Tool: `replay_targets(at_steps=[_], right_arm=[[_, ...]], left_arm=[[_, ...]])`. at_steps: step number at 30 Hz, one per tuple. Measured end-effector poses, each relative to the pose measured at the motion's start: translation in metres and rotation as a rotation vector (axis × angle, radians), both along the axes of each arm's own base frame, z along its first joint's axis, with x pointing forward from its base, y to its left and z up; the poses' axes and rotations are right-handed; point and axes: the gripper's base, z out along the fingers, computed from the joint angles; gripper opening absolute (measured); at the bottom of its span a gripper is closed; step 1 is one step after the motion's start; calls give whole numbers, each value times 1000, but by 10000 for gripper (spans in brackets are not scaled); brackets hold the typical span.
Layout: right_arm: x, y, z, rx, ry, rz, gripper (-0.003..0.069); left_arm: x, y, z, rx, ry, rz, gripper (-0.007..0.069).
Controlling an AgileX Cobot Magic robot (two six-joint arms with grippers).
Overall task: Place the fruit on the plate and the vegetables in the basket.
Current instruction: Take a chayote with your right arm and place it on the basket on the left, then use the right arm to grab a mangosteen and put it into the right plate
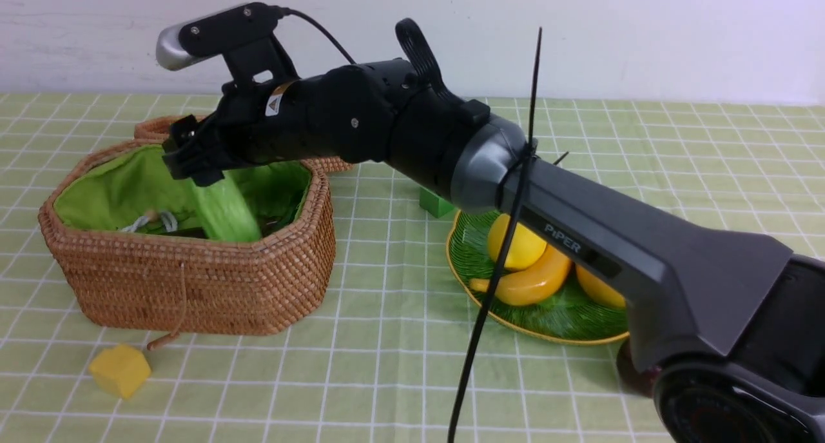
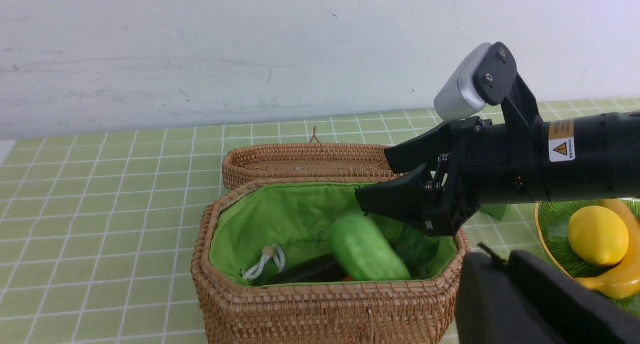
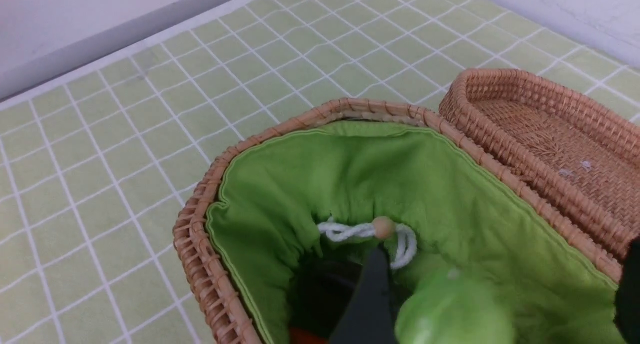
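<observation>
Nearest the left wrist camera, the left gripper point(image 2: 505, 271) seems pressed together. On the checked cloth point(image 1: 387, 378) up front sits a yellow foam cube point(image 1: 120, 369). Farther back, the green plate point(image 1: 554, 317) holds lemon point(image 1: 515, 243), banana point(image 1: 532, 282) and mango point(image 1: 596, 288). Over the wicker basket point(image 1: 193, 288), the right gripper point(image 2: 375, 179) is spread apart above the blurred, tilted gourd point(image 2: 367, 254), which sits inside beside the eggplant point(image 2: 307, 271).

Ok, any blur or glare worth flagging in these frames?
Left wrist view: the gourd is motion-smeared, the basket sharp. Right wrist view: the gourd is blurred too, near the lens. Front view: soft even light, no harsh glare on the plate.
</observation>
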Motion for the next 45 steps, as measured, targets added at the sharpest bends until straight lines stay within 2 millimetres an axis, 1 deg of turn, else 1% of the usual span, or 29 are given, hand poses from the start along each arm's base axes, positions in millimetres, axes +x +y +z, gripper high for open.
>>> replay_targets(at_steps=[2,5,7,10,13,14,15,16,17,18,21,22,24,27,31,32,33,34,35,36,37,38,39,40,41,42,43,44,45], right_arm=[[-1,0,-1,-9,9,4,624],[-2,0,-3,-30,29,14,617],[-5,-1,-4,-56,54,28,594],[-12,-6,2,-108,98,58,544],[-35,-24,31,-206,190,112,433],[-43,-32,44,-232,211,117,377],[-48,-37,50,-260,230,117,336],[-50,-39,54,-263,230,117,325],[-58,-48,64,-305,261,112,246],[-64,-56,72,-341,281,105,187],[-73,-69,83,-391,313,82,36],[-74,-71,86,-399,313,73,4],[-77,-77,90,-410,310,49,-15],[-83,-90,101,-429,292,-3,-16],[-102,-127,119,-467,271,-99,-15],[-107,-142,122,-472,280,-129,-15],[-112,-158,119,-489,303,-165,-14],[-117,-178,122,-486,319,-208,-14],[-120,-191,116,-498,353,-243,-14],[-123,-212,114,-492,387,-301,-12],[-124,-222,109,-496,410,-333,-12],[-125,-235,98,-510,456,-374,-10],[-127,-256,83,-521,524,-446,-3],[-128,-267,75,-527,561,-484,3],[-129,-279,62,-540,612,-522,12],[-130,-288,48,-554,665,-549,32],[-131,-289,45,-557,676,-552,37],[-132,-297,27,-566,746,-568,76],[-133,-300,12,-564,782,-569,123]], left_arm=[[0,0,0,0,0,0,46],[0,0,0,-1,0,0,50],[0,0,0,-1,0,0,50],[0,0,0,-4,3,-2,50],[-1,-2,-1,-5,14,-19,54],[-1,-3,-1,-1,17,-34,55],[-1,-4,-2,4,19,-46,55],[-1,-4,-2,7,20,-54,56],[-2,-7,-2,22,22,-82,57],[-3,-9,-3,30,28,-107,57],[-6,-16,-6,35,57,-197,57],[-8,-18,-7,47,64,-228,57],[-11,-24,-8,44,86,-308,57],[-16,-31,-10,64,94,-409,57],[-22,-39,-10,76,91,-528,57],[-24,-41,-10,80,87,-557,57],[-25,-43,-10,83,82,-585,57],[-27,-44,-9,87,76,-615,57],[-28,-46,-9,89,70,-638,57],[-30,-47,-9,92,65,-659,57],[-30,-47,-9,94,63,-666,57],[-31,-48,-9,101,57,-685,57],[-32,-49,-8,102,53,-700,57],[-32,-49,-8,105,50,-706,58],[-33,-50,-8,109,46,-710,58],[-33,-50,-8,110,45,-714,59],[-33,-50,-8,110,44,-715,59],[-33,-50,-8,111,44,-716,61],[-33,-50,-8,112,43,-716,61]])
